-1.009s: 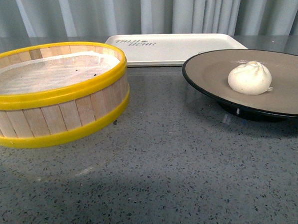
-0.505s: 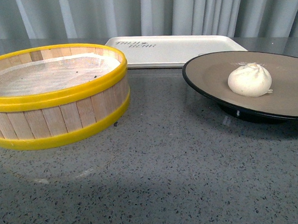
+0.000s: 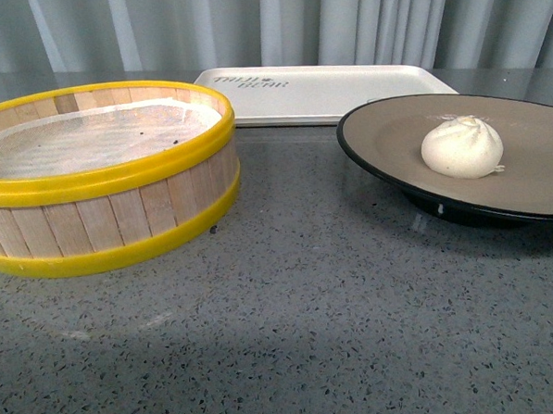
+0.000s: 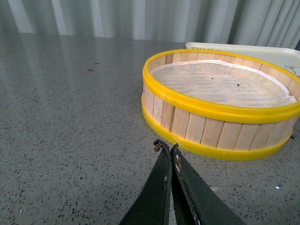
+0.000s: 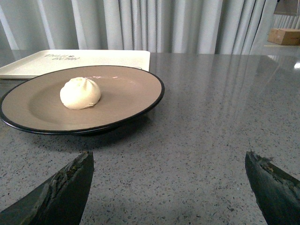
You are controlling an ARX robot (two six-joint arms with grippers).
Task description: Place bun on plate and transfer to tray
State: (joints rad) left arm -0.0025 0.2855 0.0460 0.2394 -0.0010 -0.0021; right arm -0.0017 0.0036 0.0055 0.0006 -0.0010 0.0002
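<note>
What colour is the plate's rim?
Black on the plate, around a grey-brown inside; clearest in the right wrist view.

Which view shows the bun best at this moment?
The right wrist view: the bun sits unobstructed on the plate, whose whole rim shows. The front view shows it too, plate cropped. The left wrist view misses it.

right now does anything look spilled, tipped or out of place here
Nothing stands out. The bun sits upright on the plate, the steamer basket and tray lie flat, nothing spilled; only a few dark specks on the basket's liner.
</note>
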